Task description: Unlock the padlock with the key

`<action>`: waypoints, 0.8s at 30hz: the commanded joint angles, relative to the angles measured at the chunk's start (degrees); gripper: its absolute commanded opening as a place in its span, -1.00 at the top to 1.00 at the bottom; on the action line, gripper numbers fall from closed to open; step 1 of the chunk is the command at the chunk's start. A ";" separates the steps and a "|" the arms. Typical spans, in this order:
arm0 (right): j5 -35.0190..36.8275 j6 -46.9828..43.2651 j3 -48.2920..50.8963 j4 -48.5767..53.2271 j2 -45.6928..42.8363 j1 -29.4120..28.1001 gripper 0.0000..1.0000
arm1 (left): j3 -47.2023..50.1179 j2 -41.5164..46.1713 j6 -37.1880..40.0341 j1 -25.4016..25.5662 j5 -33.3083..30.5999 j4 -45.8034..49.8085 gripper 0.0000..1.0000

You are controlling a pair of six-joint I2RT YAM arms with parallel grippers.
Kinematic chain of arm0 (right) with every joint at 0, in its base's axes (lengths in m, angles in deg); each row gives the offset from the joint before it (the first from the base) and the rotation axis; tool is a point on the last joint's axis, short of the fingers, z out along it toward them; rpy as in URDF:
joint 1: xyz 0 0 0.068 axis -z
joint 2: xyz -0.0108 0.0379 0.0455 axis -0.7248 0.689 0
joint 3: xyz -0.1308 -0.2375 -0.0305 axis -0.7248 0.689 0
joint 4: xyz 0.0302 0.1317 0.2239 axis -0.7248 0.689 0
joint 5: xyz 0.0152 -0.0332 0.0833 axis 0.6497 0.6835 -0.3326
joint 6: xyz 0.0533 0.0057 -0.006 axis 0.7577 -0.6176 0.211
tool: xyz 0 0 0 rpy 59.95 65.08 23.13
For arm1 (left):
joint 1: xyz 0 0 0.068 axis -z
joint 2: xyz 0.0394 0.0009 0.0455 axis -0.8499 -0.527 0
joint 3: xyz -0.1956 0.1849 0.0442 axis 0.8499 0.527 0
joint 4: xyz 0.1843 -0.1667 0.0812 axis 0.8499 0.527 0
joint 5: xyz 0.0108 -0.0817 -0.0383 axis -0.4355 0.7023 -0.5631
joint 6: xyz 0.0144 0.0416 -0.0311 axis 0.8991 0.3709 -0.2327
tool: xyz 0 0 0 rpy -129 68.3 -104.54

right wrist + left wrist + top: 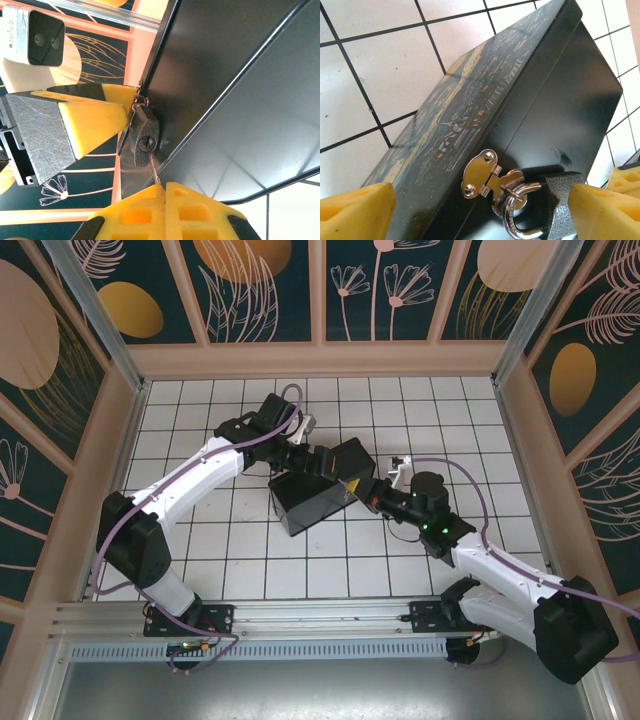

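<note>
While the right end effector (164, 189) is pinched together on the key (155, 172), whose blade sits just short of the keyhole of the padlock (145, 136), the left end effector (480, 205) stands apart, one yellow finger (92, 120) touching the lock body from 9 o'clock. The padlock hangs from the hasp (485, 172) of the black box (560, 100). Small, rigid and free to swing, it wants bracing by its flanks. The key looks thin and bendable, so twist it gently.
</note>
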 commanded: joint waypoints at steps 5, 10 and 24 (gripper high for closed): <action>-1.09 -2.13 -3.16 0.10 0.66 1.07 1.00 | 2.38 0.24 2.50 0.06 0.43 2.03 -0.69; -2.16 -3.79 -4.54 1.88 2.01 2.05 1.00 | 3.29 -0.07 2.71 0.08 0.80 1.57 -0.68; -3.85 -4.55 -4.44 3.46 2.22 2.13 1.00 | 3.65 -0.11 2.75 0.05 0.84 1.18 -0.66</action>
